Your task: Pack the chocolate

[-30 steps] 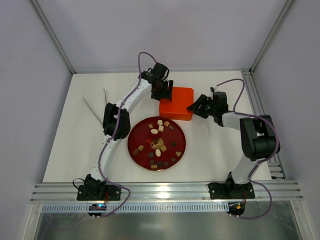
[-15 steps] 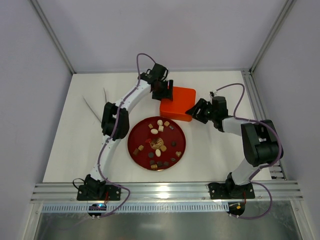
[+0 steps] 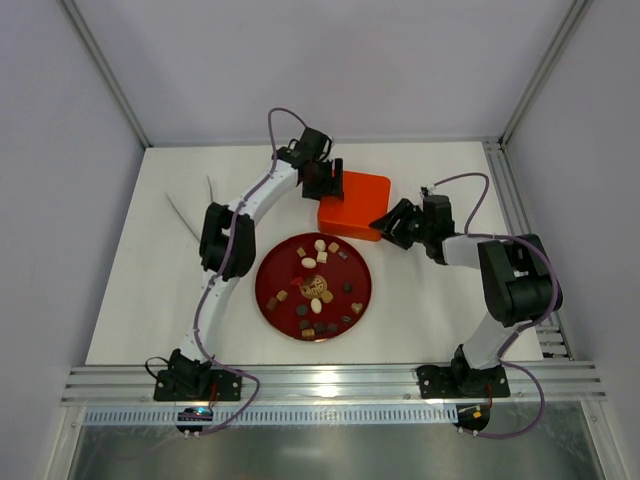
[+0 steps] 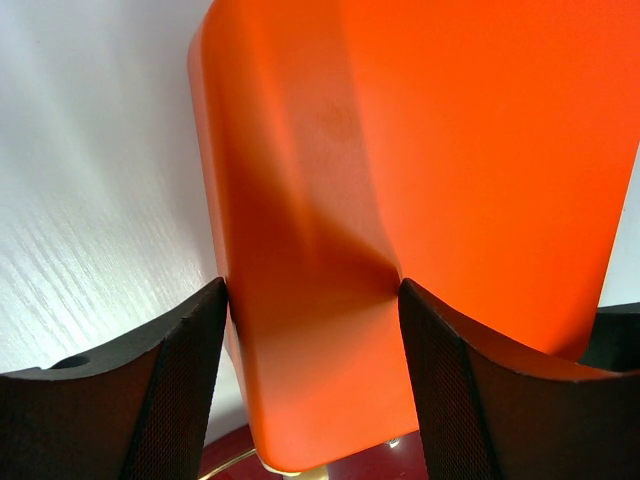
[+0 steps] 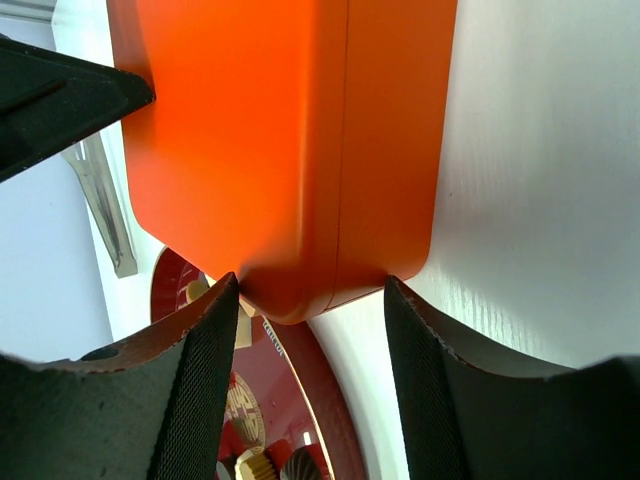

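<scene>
The chocolate lies scattered on the dark-red plate on the bench. Behind it, the left fingers straddle the orange box. The right fingers straddle its near-right corner and grip it.

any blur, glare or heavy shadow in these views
top external: sharp, evenly lit, chocolates tiny but distinct; left wrist: box fills the frame, dark shadow across its lower part; right wrist: table glares white, plate soft at the bottom

bright, diffuse light from above. the glossy square orange plastic box carries soft sheen, darker shading on its near side; overhead view sharp.
</scene>
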Tool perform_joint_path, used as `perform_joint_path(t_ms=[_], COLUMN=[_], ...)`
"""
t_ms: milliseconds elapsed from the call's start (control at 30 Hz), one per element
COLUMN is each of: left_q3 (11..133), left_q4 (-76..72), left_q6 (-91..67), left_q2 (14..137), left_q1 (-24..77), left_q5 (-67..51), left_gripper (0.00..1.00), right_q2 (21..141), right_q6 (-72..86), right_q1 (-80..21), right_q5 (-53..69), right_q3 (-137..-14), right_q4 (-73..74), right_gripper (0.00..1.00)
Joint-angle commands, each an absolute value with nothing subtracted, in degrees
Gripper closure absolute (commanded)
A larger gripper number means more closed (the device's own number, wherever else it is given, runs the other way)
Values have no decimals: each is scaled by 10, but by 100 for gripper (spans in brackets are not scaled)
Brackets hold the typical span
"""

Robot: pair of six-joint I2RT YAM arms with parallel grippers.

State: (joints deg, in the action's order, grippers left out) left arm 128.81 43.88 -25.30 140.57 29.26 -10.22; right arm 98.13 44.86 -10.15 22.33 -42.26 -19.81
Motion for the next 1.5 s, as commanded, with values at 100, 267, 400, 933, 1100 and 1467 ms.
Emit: perform_joint_path(t_ms=[100, 267, 400, 933, 1100, 1467], left_q3=[1217, 1204, 1171, 1012, 967, 950], left_q4=[551, 548, 533, 419, 378, 343], left_q6=[-223, -227, -229, -261, -285, -307], left_q2=[1471, 1472, 1463, 1377, 1359, 1340], left_q1=[303, 302, 298, 265, 264, 241], left_q5=[-53, -65, -62, -184, -218, -248], left_gripper=[34, 38, 39, 36, 37, 39], right_q2=[1064, 1073, 1083, 1058, 1096, 1158], right_q6=[415, 396, 388, 325, 292, 270], right_q1=[-113, -103, -91, -77, -77, -78], right_q5=[149, 141, 159, 161, 161, 188], right_q3=[-388, -411, -430, -569, -670, -775], right_q4=[-83, -61, -45, 97, 159, 200], right_gripper=[73, 77, 75, 48, 43, 41])
